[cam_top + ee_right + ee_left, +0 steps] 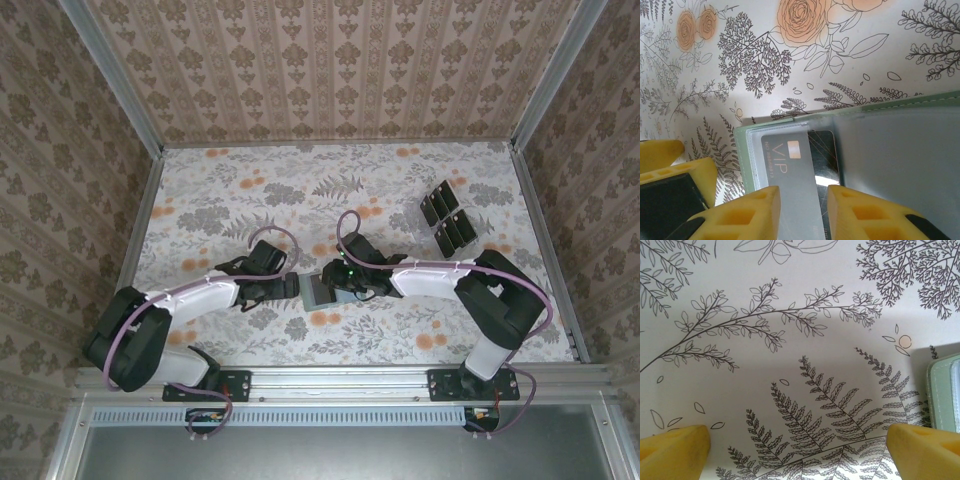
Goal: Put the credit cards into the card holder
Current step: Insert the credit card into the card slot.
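Fingers part-open, the right gripper [802,207] is over a credit card partly inside the card holder [744,155], which lies at the middle of the table [250,190]. The left gripper [800,450] is spread wide just beside the card holder. More credit cards [446,218] stand well apart, far right.

Floral-print white tablecloth [300,190] across whole work area. Beige damask-wallpaper walls [330,60] on three sides. Clear plastic tiered rack [444,219] far right. Grey aluminium rail [340,380] along near edge.
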You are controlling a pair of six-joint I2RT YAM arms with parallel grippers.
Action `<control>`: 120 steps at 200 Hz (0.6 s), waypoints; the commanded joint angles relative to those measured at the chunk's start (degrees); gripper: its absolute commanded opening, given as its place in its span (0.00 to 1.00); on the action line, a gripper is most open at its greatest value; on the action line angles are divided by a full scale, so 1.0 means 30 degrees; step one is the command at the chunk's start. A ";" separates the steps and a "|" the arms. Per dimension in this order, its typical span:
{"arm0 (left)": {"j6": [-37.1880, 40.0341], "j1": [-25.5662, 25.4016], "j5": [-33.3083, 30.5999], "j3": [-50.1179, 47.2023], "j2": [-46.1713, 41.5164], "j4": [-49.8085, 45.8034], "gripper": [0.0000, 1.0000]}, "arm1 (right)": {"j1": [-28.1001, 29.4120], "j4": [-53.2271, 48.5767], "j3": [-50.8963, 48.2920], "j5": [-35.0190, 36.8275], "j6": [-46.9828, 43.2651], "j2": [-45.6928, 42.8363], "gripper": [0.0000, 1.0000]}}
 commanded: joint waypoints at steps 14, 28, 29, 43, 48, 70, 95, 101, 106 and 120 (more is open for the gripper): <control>0.0707 -0.0480 0.0164 0.0673 0.0380 0.0602 1.00 | 0.0018 -0.0283 -0.0174 0.0395 -0.0481 0.0440 0.28; 0.0987 -0.0793 -0.0349 0.0874 0.0246 0.0500 1.00 | -0.0038 -0.0181 -0.0278 0.0378 -0.0523 0.0394 0.27; 0.1019 -0.0816 -0.0368 0.0886 0.0223 0.0497 1.00 | -0.0044 -0.0181 -0.0278 0.0372 -0.0524 0.0379 0.27; 0.1304 -0.1087 -0.0686 0.1109 0.0199 0.0425 1.00 | -0.0093 -0.0077 -0.0365 0.0341 -0.0557 0.0329 0.27; 0.1367 -0.1101 -0.0705 0.1156 0.0207 0.0409 1.00 | -0.0130 -0.0073 -0.0395 0.0322 -0.0584 0.0319 0.27; 0.1503 -0.1256 -0.0983 0.1404 0.0287 0.0357 1.00 | -0.0190 0.0090 -0.0471 0.0114 -0.0660 0.0352 0.26; 0.1490 -0.1339 -0.1294 0.1571 0.0573 0.0128 1.00 | -0.0207 0.0293 -0.0539 -0.0066 -0.0628 0.0480 0.25; 0.1512 -0.1370 -0.1316 0.1546 0.0624 0.0131 1.00 | -0.0232 0.0347 -0.0541 -0.0085 -0.0613 0.0509 0.24; 0.1516 -0.1367 -0.1324 0.1543 0.0661 0.0143 1.00 | -0.0227 0.0374 -0.0548 -0.0125 -0.0640 0.0555 0.24; 0.1571 -0.1407 -0.1409 0.1462 0.0758 0.0302 1.00 | -0.0264 0.0519 -0.0556 -0.0269 -0.0631 0.0614 0.24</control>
